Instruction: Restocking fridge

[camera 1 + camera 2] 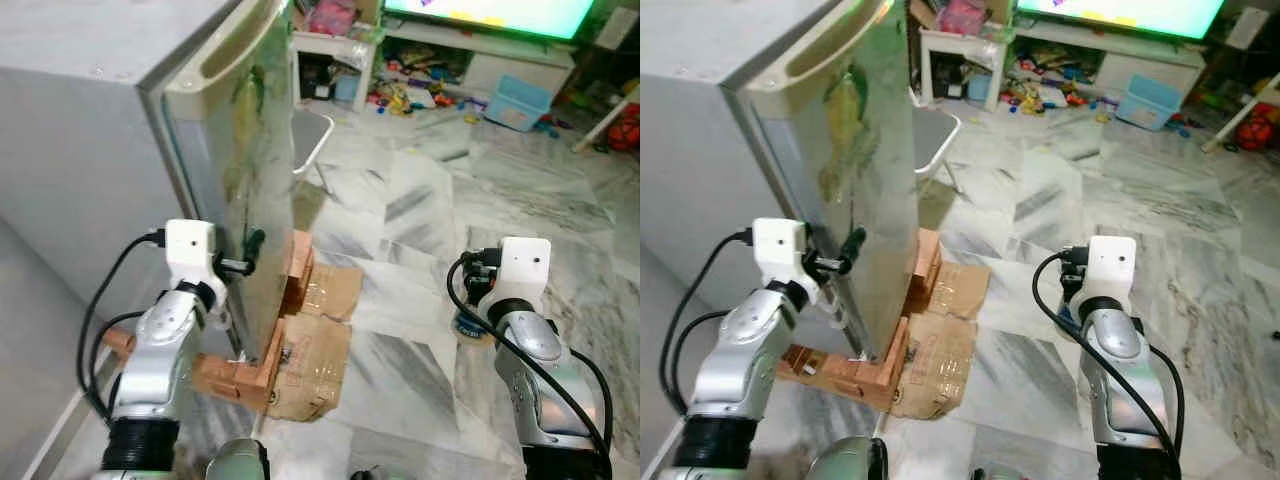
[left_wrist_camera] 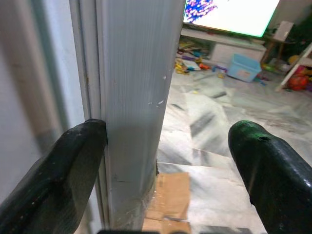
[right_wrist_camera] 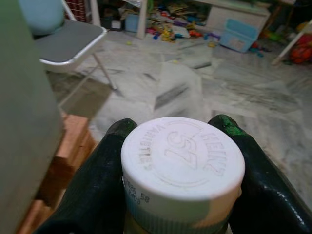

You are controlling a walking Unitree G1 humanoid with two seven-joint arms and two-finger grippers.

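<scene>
Your right gripper (image 3: 178,195) pinches a white-capped jar (image 3: 183,165). Your left gripper (image 2: 165,165) is spread around the fridge door (image 2: 134,97) edge.

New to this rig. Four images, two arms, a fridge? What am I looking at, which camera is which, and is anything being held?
It is a humanoid robot with two silver arms, each ending in two long black fingers. The two wide pictures come from a stereo camera on its head, looking down; the other two come from a camera on each wrist, looking along the fingers.

The fridge stands on wooden blocks and flattened cardboard on a marble floor. The left gripper is open, its fingers straddling the edge of the fridge door.

The right gripper is shut on a jar with a white lid embossed with Heinz lettering. A folding chair and scattered toys lie beyond.
</scene>
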